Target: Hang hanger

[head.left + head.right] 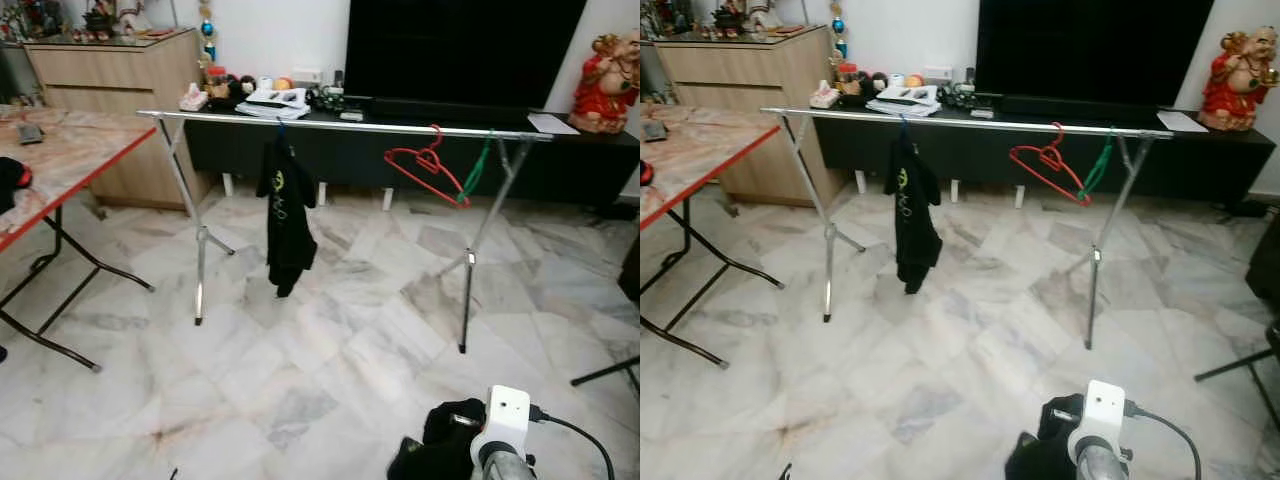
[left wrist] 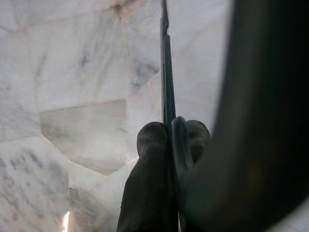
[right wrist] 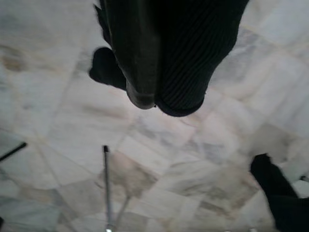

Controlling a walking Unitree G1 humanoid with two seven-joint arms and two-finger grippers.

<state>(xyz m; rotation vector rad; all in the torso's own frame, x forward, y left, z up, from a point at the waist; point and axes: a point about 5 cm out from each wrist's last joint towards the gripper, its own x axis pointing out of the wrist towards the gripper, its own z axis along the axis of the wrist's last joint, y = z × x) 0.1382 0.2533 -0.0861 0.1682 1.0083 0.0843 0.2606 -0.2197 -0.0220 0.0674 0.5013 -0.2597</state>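
A metal rack (image 1: 345, 126) stood across the marble floor (image 1: 330, 370) at twelve o'clock from the robot, well apart from it. On its rail hung a black shirt (image 1: 285, 215) toward eleven o'clock, and a red hanger (image 1: 425, 165) with a green hanger (image 1: 478, 170) just beside it toward one o'clock. The right arm (image 1: 500, 430) showed at five o'clock, low, with a dark cloth bunched beside it. In the right wrist view the right gripper (image 3: 161, 99) was closed on a bunched dark cloth, held between its fingers. In the left wrist view the left gripper (image 2: 169, 133) pinched a thin dark strip edge-on, probably part of a hanger, over the floor. The step in hand seemed to be the approach. To do it well, the robot would need to walk up square to the rail, aim for the bare stretch between shirt and red hanger, and keep its hold firm until the hook sat over the bar.
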